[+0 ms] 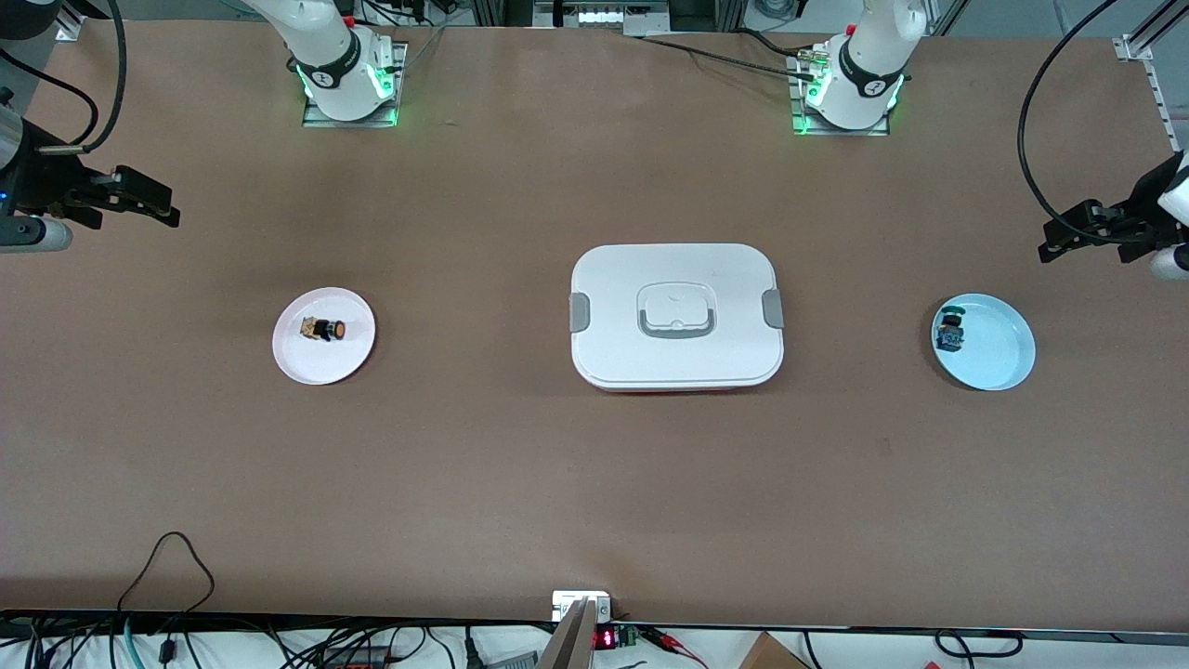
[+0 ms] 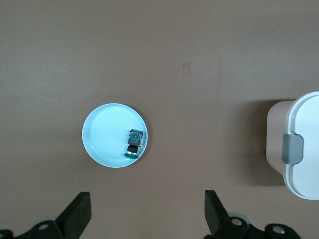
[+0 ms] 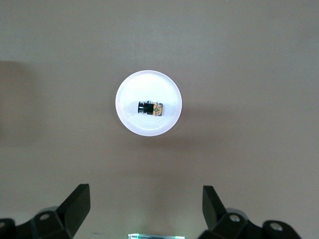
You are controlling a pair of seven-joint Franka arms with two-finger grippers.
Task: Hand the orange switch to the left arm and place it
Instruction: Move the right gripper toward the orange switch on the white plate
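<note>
Nothing grasped yet. orange switch [image 1: 326,329] lies on its side on the white plate [image 1: 297,358] toward the right arm's end of the bench [image 1: 464,465], well apart from the box [image 1: 676,362], which sits mid-bench between the two plates. right hand [image 3: 144,211] hangs high over bare bench at its own end, fingers spread wide, holding nothing; left hand [image 2: 147,214] likewise high at the left arm's end, fingers spread, empty, near the blue plate [image 1: 999,358] carrying the blue-green switch [image 1: 949,332], a distractor, leave it. Step in hand, by my read: right arm goes for the pickup. To do it well: centre over the plate, turn the wrist so the fingers close across the black body rather than end to end, come straight down, pinch lightly since it's tiny and looks likely to roll on the plate. Then lift high enough before heading to the handover; the box stands right in the path, so pass above it or meet clear of it. Left arm waits. Views: front view alone shows both plates, box and arm bases at once, and the orange cap facing the box; right wrist view shows the switch's black and tan ends straight from above but no box; left wrist view catches only the box's latch edge and the distractor.
</note>
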